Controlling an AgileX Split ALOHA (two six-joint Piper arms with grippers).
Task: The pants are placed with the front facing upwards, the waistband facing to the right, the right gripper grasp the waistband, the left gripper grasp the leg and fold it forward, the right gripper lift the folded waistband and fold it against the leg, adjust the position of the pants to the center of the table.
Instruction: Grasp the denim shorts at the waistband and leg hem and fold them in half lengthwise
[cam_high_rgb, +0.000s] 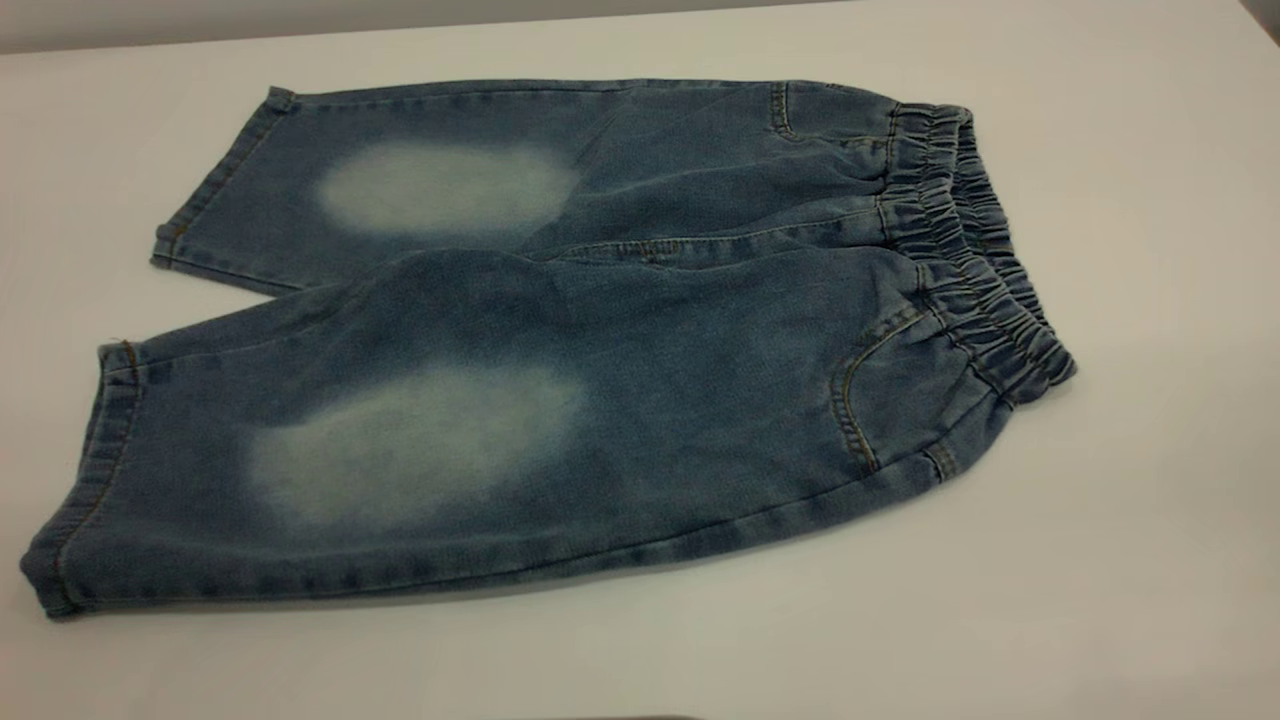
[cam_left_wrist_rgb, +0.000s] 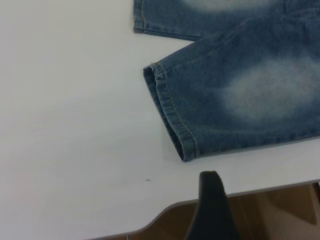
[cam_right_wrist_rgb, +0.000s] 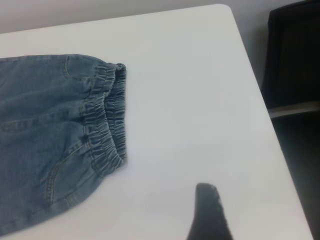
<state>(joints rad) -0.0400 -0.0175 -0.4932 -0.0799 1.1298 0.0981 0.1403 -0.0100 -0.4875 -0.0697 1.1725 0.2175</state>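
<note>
No fold was done: pants (cam_high_rgb: 560, 350) lay flat across frame center on the desk (cam_high_rgb: 1150, 500), waistband (cam_high_rgb: 975, 250) at right. Both claws' openness: cannot tell; neither held anything.

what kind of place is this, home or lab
Probably a lab or test bench rather than a home: a bare white table holds only the pants, and a dark tool shows at each wrist view's edge. Brown floor lies below the table's edge.

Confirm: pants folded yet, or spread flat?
Spread flat. The pants lie front-up on the table, both legs side by side, waistband at the right, no layer doubled over.
</note>
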